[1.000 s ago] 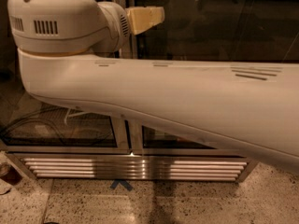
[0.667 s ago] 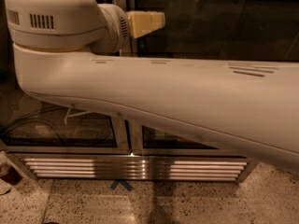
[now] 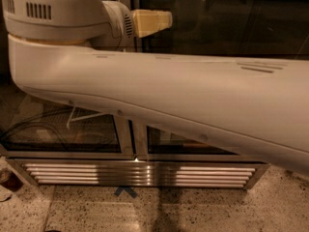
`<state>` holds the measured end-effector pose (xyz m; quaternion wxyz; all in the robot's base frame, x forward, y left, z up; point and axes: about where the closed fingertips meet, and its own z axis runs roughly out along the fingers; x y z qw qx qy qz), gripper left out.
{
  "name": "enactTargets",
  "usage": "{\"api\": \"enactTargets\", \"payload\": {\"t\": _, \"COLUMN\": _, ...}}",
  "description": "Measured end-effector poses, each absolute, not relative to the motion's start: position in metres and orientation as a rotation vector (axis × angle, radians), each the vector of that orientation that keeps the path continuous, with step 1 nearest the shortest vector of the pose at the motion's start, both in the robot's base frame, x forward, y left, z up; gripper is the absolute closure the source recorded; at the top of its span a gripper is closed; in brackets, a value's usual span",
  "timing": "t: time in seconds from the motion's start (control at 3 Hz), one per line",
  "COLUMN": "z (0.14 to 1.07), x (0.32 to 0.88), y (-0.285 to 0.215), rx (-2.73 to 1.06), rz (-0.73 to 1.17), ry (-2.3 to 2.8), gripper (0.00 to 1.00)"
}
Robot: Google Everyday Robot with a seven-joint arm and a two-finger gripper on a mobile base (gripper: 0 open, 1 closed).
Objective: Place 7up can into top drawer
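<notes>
- A slatted metal grille (image 3: pixel 140 174) runs along the foot of a glass-fronted cabinet (image 3: pixel 63 129); everything below is placed from it.
- Just above the grille stand two dark panes, split by a metal post (image 3: pixel 134 140) over its middle.
- Above the grille's left half, behind the glass, lie dark cables (image 3: pixel 29 132) and a thin white wire frame (image 3: pixel 79 116).
- Below the grille is speckled floor (image 3: pixel 217 211), with a small blue mark (image 3: pixel 125 191) just under its middle.
- Off the grille's left end, a dark round thing (image 3: pixel 7 178) sits on the floor, cut by the edge.
- The arm (image 3: pixel 193 105) blocks most of the view above the grille: one thick white link slants from upper left down to the right edge.
- A vented housing (image 3: pixel 48 11) caps the arm far above the grille's left end, with a ribbed collar (image 3: pixel 120 25) beside it.
- A cream stub pointing right from that collar is probably the tool (image 3: pixel 152 22), high above the grille's middle; whether it is apart or together I cannot tell.
- The can cannot be made out; the arm hides much of the scene.
</notes>
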<state>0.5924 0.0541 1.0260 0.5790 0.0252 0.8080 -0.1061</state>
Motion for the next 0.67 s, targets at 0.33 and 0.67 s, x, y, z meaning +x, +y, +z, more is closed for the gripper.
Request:
{"api": "enactTargets", "payload": {"t": 0.33, "z": 1.0334, "x": 0.5907, "y": 0.0498, "rx": 0.150, "rz": -0.219, "ry": 1.918, "gripper": 0.00}}
{"api": "enactTargets", "payload": {"t": 0.67, "z": 1.0432, "x": 0.5856, "y": 0.0440, "rx": 0.210, "rz": -0.195, "ry": 1.934, "gripper": 0.00}}
